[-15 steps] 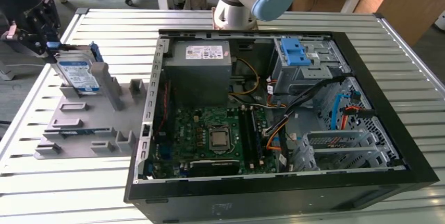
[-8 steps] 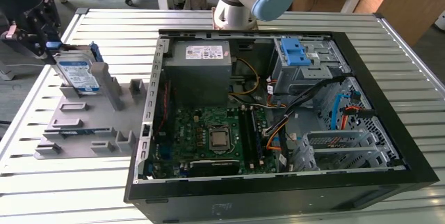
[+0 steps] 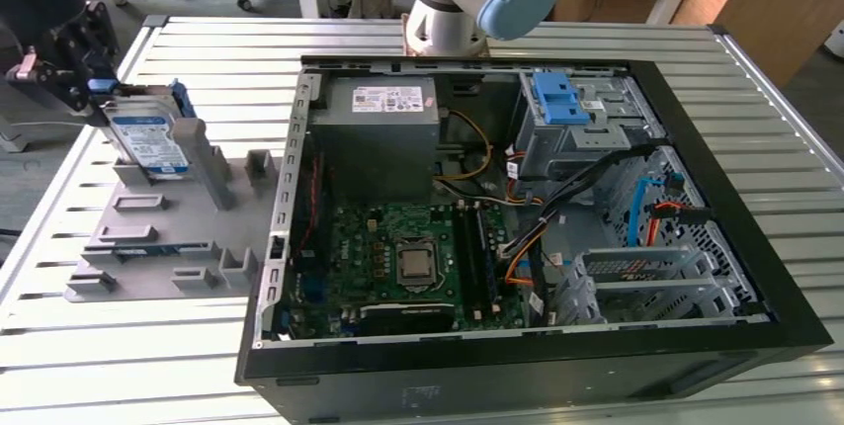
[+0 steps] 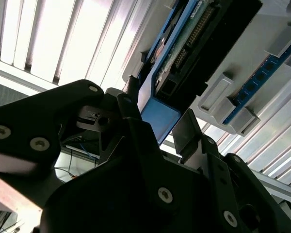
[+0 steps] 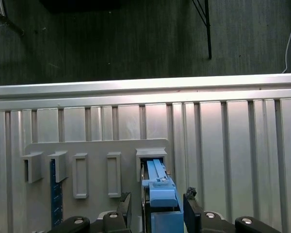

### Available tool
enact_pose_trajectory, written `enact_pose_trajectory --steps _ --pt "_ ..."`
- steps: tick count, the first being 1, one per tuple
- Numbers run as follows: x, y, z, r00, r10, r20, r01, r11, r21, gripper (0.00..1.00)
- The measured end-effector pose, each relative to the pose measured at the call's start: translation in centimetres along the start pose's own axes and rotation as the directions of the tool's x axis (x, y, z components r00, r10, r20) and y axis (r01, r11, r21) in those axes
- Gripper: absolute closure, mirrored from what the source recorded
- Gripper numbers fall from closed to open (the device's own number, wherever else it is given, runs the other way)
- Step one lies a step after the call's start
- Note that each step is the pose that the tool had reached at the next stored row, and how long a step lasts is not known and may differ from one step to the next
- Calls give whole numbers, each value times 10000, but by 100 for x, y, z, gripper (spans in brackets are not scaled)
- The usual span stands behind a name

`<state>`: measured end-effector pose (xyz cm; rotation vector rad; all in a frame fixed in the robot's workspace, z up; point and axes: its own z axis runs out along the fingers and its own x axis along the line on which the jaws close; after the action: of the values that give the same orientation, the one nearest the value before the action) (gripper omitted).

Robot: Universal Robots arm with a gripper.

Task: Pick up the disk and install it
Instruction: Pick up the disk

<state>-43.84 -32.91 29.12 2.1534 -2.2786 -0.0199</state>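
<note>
I see the disk (image 3: 148,140) standing on its edge in a slot of the grey rack (image 3: 158,232), on the exterior view's left, outside the case (image 3: 528,366). Its long axis goes up out of the slot and leans a little. The labelled face is turned toward the exterior camera, and the upper end is at the gripper (image 3: 101,99). In the second wrist view the circuit side of the disk (image 4: 182,58) shows, with its blue frame end between the fingers (image 4: 189,128).

The arm base (image 3: 462,0) stands behind the case. The gripper hangs over the rack and points down onto the top of the disk. In the first wrist view the gripper (image 5: 157,206) has one finger on each side of the disk (image 5: 160,191). The fingers are spread, and a thin gap shows on both sides, so they are not pinching it.

The rack (image 5: 114,150) also holds a blue strip (image 5: 53,189) in another slot, well apart from the disk. The case lies open on the slatted table (image 3: 132,366). Inside it are a grey power supply (image 3: 382,119), a green board (image 3: 395,257) and a blue latch (image 3: 564,99) on a metal cage.
</note>
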Motion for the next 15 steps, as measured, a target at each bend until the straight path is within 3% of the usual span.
enact_pose_trajectory --steps 6,9,10,15 --pt "0 0 37 10000 1 -2 -1 10000 -3 45" --pt "0 -1 40 10000 1 -1 -1 10000 0 53" --pt "0 -1 40 10000 1 -1 -1 10000 0 60" --pt "0 -1 40 10000 1 -1 -1 10000 0 63"
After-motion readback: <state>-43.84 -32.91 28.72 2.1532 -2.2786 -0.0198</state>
